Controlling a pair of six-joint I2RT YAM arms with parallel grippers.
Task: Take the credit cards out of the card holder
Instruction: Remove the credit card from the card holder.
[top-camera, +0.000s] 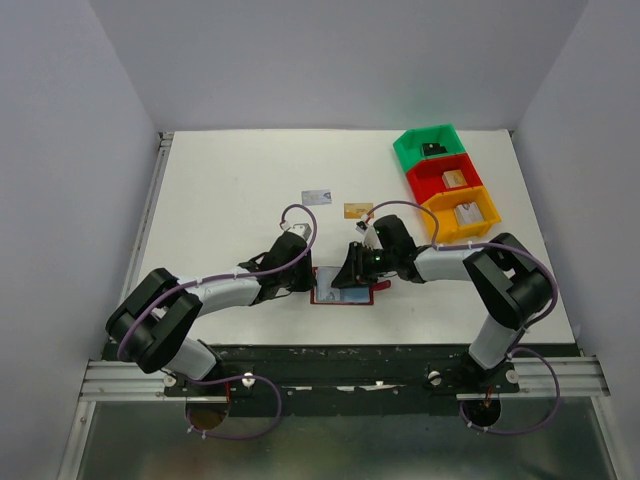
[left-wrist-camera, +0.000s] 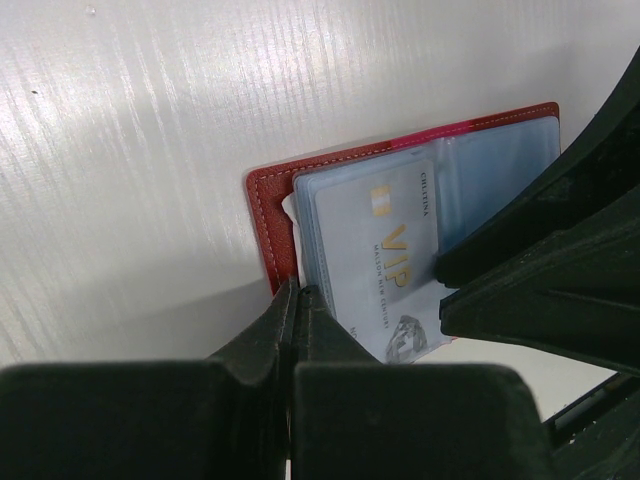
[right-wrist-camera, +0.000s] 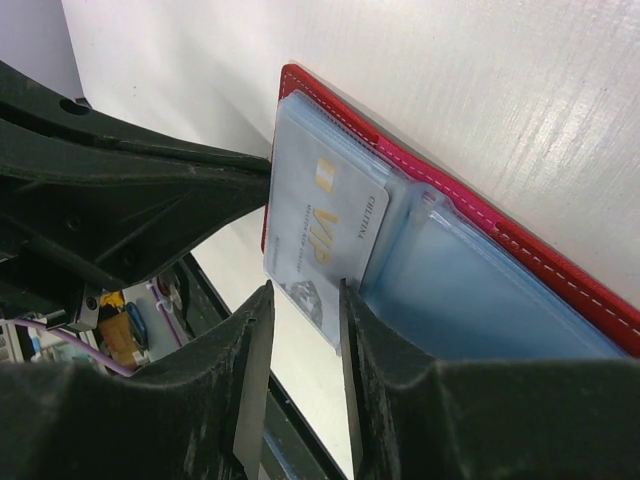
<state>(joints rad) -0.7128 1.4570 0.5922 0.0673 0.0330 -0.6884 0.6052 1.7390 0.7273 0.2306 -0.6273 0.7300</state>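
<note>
The card holder (top-camera: 343, 296) lies open near the table's front edge, dark red with a light blue lining (right-wrist-camera: 480, 300). A silver-grey VIP credit card (left-wrist-camera: 385, 235) sits in its left sleeve. My left gripper (left-wrist-camera: 297, 290) is shut, its tips resting on the holder's left red border (left-wrist-camera: 268, 205). My right gripper (right-wrist-camera: 305, 292) is open, and its fingertips are at the right edge of the VIP card (right-wrist-camera: 325, 225). A silver-grey card (top-camera: 316, 197) and a gold-tan card (top-camera: 358, 211) lie loose on the table behind the arms.
Green (top-camera: 428, 146), red (top-camera: 444, 178) and orange (top-camera: 462, 212) bins stand in a row at the back right, each with small items inside. Both grippers crowd over the holder, a few centimetres apart. The table's black front rail (top-camera: 340, 352) runs just below the holder.
</note>
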